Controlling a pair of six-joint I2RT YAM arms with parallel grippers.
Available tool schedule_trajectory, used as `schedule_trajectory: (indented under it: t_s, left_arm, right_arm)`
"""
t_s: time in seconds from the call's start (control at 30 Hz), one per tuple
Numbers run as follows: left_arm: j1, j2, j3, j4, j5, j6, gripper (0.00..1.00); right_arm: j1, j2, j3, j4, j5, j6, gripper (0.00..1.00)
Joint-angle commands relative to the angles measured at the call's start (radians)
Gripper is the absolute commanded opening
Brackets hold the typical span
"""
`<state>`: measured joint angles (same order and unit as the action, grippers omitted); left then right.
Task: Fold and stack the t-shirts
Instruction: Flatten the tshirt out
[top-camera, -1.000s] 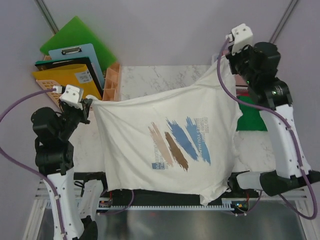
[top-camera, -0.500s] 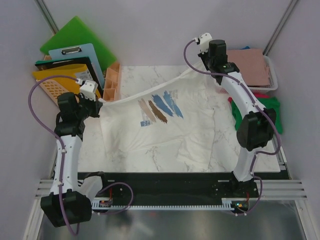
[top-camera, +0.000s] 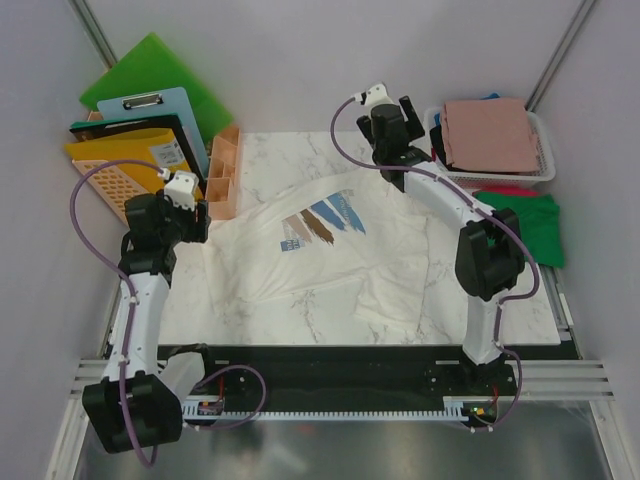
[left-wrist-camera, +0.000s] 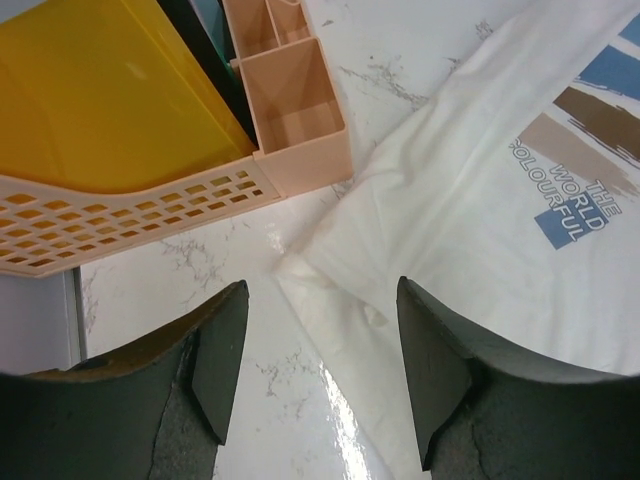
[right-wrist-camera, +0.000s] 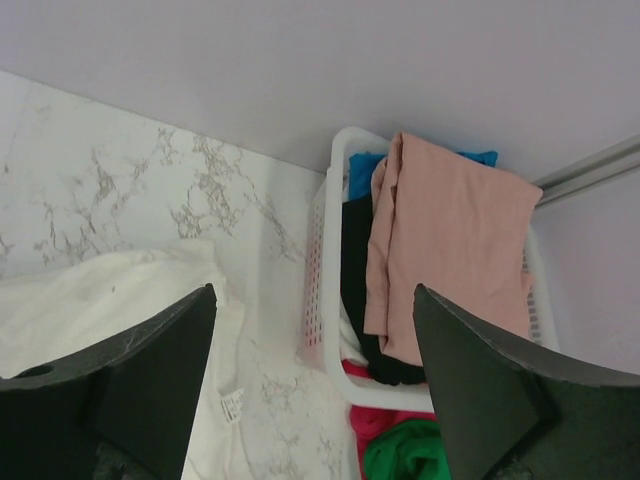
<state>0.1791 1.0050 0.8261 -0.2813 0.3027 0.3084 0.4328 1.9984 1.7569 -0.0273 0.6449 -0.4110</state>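
The cream-white t-shirt (top-camera: 330, 250) lies crumpled on the marble table (top-camera: 290, 325), its blue-and-brown print (top-camera: 318, 220) facing up. My left gripper (top-camera: 203, 224) hovers open over the shirt's left corner (left-wrist-camera: 305, 268); nothing sits between its fingers (left-wrist-camera: 222, 365). At the back, my right gripper (top-camera: 400, 112) stands open beside the white basket (right-wrist-camera: 318, 290), above the shirt's far edge (right-wrist-camera: 110, 300), and holds nothing. A dusty-pink t-shirt (right-wrist-camera: 450, 240) lies folded on top of the basket, over black (right-wrist-camera: 355, 260) and blue (right-wrist-camera: 365, 172) ones. A red one (right-wrist-camera: 385, 425) and a green one (top-camera: 535, 228) lie just in front of it.
A peach divided organiser (left-wrist-camera: 290, 110) stands at the table's back left. Beside it are a yellow folder in a perforated tray (left-wrist-camera: 110, 110), a clipboard and green boards (top-camera: 150, 75). The basket (top-camera: 545, 165) fills the back right corner.
Both grippers held the cream shirt spread in the air, then lowered it to the table. They have now opened and let go; the shirt lies slack.
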Motion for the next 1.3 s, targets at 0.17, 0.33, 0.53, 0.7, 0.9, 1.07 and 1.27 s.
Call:
schedule_trajectory:
  t_s: [0.17, 0.33, 0.53, 0.7, 0.9, 1.07, 1.27]
  left_arm:
    - [-0.004, -0.256, 0.005, -0.235, 0.244, 0.083, 0.71]
    - [-0.015, -0.260, 0.004, -0.355, 0.282, 0.067, 0.72]
    - [-0.107, -0.065, 0.013, -0.400, 0.207, 0.037, 0.72]
    - [-0.150, 0.009, 0.024, -0.362, 0.151, 0.014, 0.73]
    - [-0.165, 0.079, 0.041, -0.274, 0.113, 0.011, 1.00]
    - [-0.207, 0.122, 0.025, -0.230, 0.090, 0.018, 1.00]
    - [-0.227, 0.201, -0.001, -0.199, 0.124, 0.023, 1.00]
  right_arm:
    - [-0.012, -0.406, -0.273, -0.334, -0.238, 0.130, 0.87]
    - [-0.011, -0.599, -0.459, -0.538, -0.493, 0.176, 0.92]
    - [0.000, -0.544, -0.586, -0.678, -0.639, 0.187, 0.95]
    - [0.001, -0.414, -0.603, -0.593, -0.643, 0.196, 0.85]
    - [0.014, -0.274, -0.475, -0.568, -0.700, 0.218, 0.96]
    - [0.030, -0.208, -0.418, -0.553, -0.677, 0.216, 0.98]
    - [0.032, -0.101, -0.364, -0.511, -0.660, 0.219, 0.98]
